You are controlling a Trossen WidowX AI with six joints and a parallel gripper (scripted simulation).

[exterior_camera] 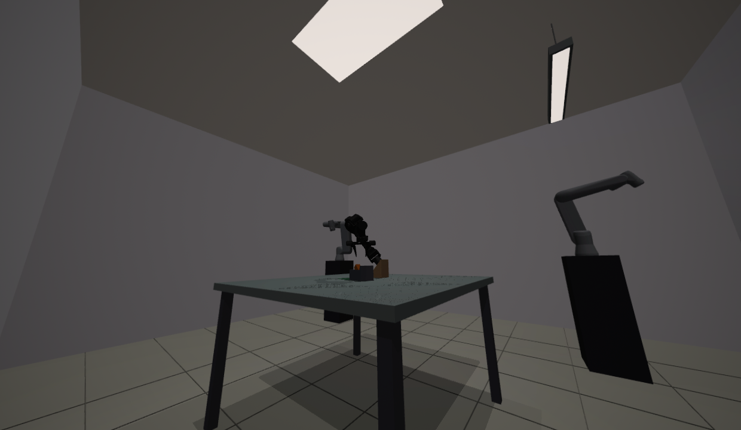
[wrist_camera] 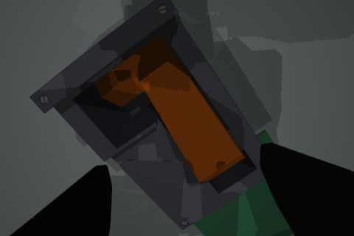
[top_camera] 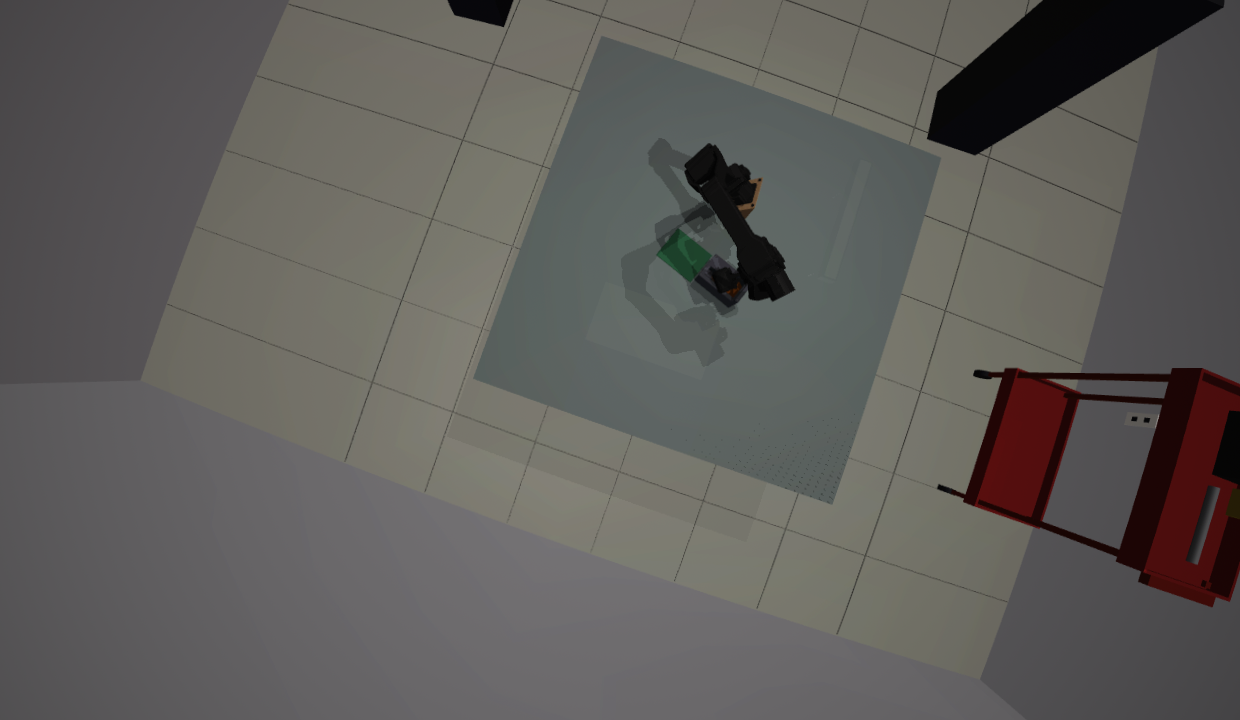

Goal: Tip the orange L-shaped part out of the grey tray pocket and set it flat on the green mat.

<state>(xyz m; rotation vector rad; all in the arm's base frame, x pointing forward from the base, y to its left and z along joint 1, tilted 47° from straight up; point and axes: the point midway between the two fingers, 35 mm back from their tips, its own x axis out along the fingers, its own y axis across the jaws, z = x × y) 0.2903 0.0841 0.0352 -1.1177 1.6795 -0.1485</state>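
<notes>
Wrist view: the two black fingers of the claw stand apart at the lower corners of the frame, with nothing between them. The claw hangs above the dark grey rectangular tray and touches nothing. The tray lies diagonally across the frame, with small screw heads at its corners. The orange L-shaped part is in the tray's pocket, not on the mat. Its long leg runs toward the lower right, and its short foot points left at the upper end. Dark open recess shows beside the long leg, under the foot. Whether one end is tipped up cannot be judged from this angle. The flat green mat lies just beyond the tray's lower right end, partly hidden by the right-hand finger.

Top view: the black six-joint arm reaches over the tray on the grey-green tabletop, with the green mat just beside the tray.

Exterior view: the arm bends down toward the tray near the tabletop's far side; fine detail is too small to read.
</notes>
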